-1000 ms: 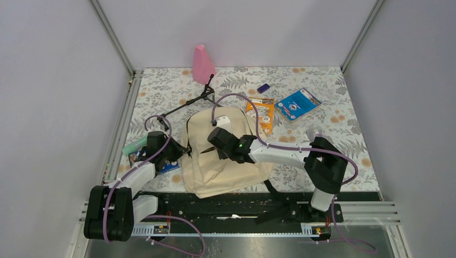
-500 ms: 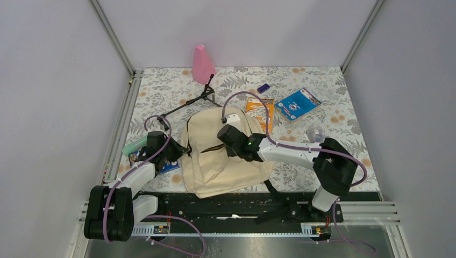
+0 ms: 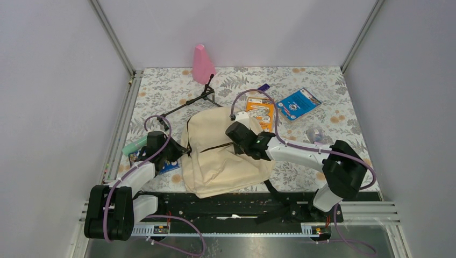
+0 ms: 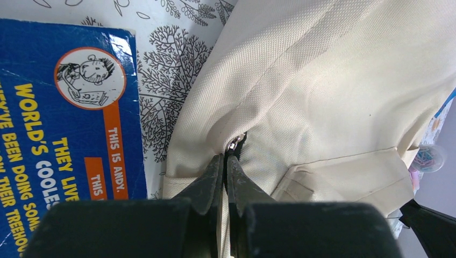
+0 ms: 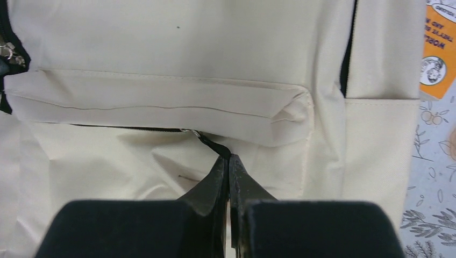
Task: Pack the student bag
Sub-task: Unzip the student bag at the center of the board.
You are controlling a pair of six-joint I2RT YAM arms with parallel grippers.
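On the tabletop (image 3: 161, 91), just beyond the arm bases and between the two arms, the student bag (image 3: 223, 161) lies flat with its front panel up. Over the last second the right arm has swung across the bag toward its right side. The right fingers (image 5: 223, 169) are pressed together on the black zipper pull (image 5: 214, 145) of the front pocket (image 5: 156, 99) and have drawn it along. A thin dark line of opened zipper now shows behind the pull in the overhead view. The left fingers (image 4: 218, 167) have not moved. They stay pinched together at the bag's left edge, by a small metal zipper piece at the seam, apparently bracing the fabric against the pull.

This suggests the pocket is being opened and nothing has been packed yet. The loose items still lie around the bag.

Beside the left fingers a blue book (image 4: 59, 123) reads "WORLD'S COOLES…" in yellow and "THIS IS ANDY." on an orange strip. It also shows the fragments "THEY LIVE", "BEEN DOING SOME" and "TREEHOU…". An orange book (image 5: 438, 48) lies just beside the bag's right edge. Its print is upside down in the right wrist view and too small to read with any confidence.
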